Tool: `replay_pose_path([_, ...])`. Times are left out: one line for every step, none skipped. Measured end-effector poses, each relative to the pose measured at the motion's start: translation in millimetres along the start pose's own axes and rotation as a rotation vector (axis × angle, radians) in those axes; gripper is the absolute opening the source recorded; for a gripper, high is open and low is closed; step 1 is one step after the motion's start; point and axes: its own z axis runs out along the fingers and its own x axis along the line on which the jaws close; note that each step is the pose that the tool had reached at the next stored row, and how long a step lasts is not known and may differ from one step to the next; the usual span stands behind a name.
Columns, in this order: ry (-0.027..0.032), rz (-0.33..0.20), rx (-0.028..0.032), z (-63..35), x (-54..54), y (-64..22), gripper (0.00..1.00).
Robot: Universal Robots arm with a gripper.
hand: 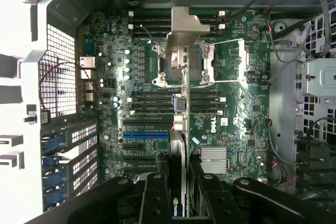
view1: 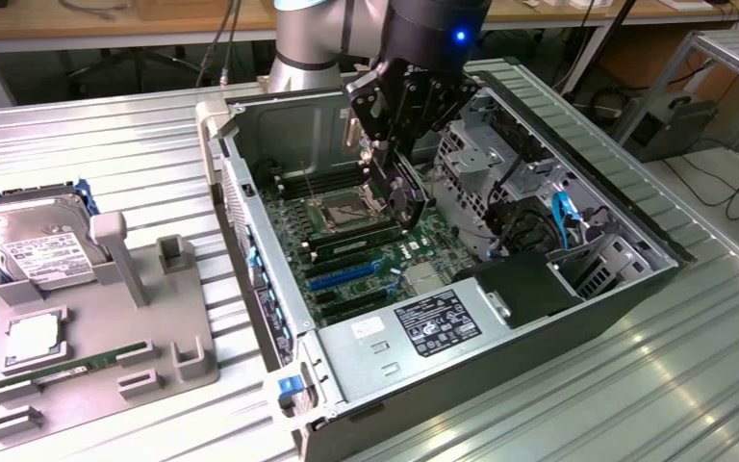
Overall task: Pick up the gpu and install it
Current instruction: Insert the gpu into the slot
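The gripper (view1: 393,154) is squeezed tight on the gpu (view1: 403,200), which hangs at 6 o'clock under it, above the motherboard (view1: 383,255) in the case (view1: 600,164). The card looks thin, stiff, light and easy to break; holding its top edge seems safest.

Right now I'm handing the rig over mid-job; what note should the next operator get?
Gripper: shut on the gpu, which it holds on edge.
Where: inside the open computer case, above the motherboard.
Done: pickup; the gpu is in the gripper over the board.
Left: the gpu is not seated in any slot; the blue slot is free.
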Motion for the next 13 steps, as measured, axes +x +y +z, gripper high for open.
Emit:
replay_pose_path([0.0, 0.0, 0.0, 0.0, 0.0, 0.0, 0.26])
replay_pose_path([-0.0008, -0.003, 0.0, 0.0, -0.1, 0.0, 0.26])
replay_pose_path([-0.0022, -0.014, 0.0001, 0.1, -0.2, 0.0, 0.26])
replay_pose_path([-0.0044, -0.035, 0.0004, 0.1, -0.1, 0.0, 0.26])
replay_pose_path([-0.0057, -0.05, 0.0006, 0.1, -0.1, 0.0, 0.26])
replay_pose_path([-0.0083, -0.075, 0.001, 0.2, -0.1, 0.0, 0.26])
replay_pose_path([-0.0106, -0.091, 0.0013, 0.3, -0.1, 0.0, 0.26])
replay_pose_path([-0.0132, -0.109, 0.0016, 0.4, -0.1, 0.0, 0.26])
replay_pose_path([-0.0155, -0.125, 0.0018, 0.5, -0.1, 0.0, 0.26])
replay_pose_path([-0.0184, -0.143, 0.0021, 0.6, -0.1, 0.0, 0.26])
replay_pose_path([-0.0212, -0.161, 0.0023, 0.7, -0.1, 0.0, 0.26])
replay_pose_path([-0.0239, -0.178, 0.0026, 0.8, -0.1, 0.0, 0.26])
replay_pose_path([-0.0299, -0.217, 0.0032, 1.2, -0.1, 0.0, 0.26])
